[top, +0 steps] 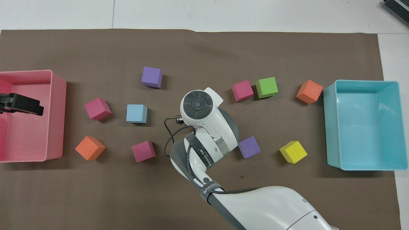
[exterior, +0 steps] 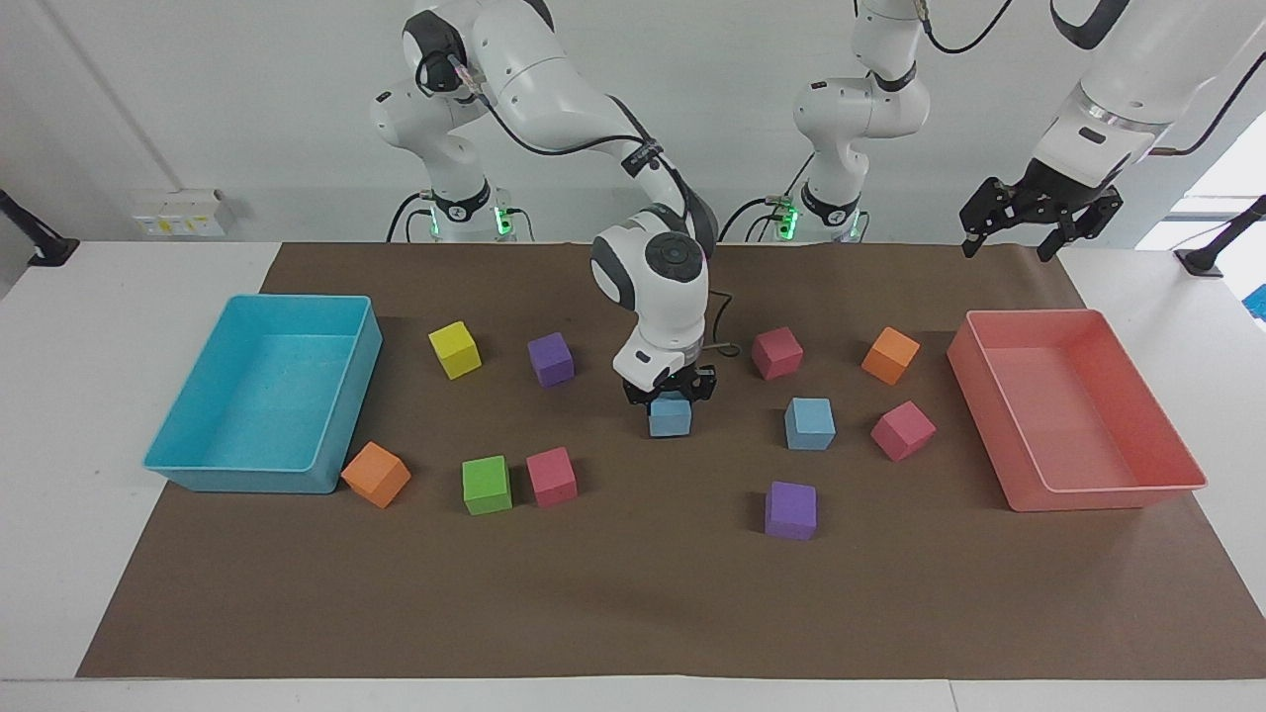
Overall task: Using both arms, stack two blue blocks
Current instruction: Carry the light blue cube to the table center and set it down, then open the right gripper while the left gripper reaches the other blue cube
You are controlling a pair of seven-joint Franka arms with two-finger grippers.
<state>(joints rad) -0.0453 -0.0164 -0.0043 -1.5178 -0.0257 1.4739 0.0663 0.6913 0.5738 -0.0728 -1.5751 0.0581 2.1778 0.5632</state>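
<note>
The right gripper (exterior: 670,389) clamps a sky-blue foam cube (exterior: 670,416).

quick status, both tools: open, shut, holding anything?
Right tool: shut on a blue block at the mat's middle.
Left tool: open, holding nothing, waiting over the pink tray.

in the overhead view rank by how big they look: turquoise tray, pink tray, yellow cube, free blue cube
1. Large turquoise plastic tray, fully in view.
2. Pink plastic tray, cut by the frame edge, so its visible part looks smaller.
3. Yellow foam cube and sky-blue foam cube: alike, no ranking.
</note>
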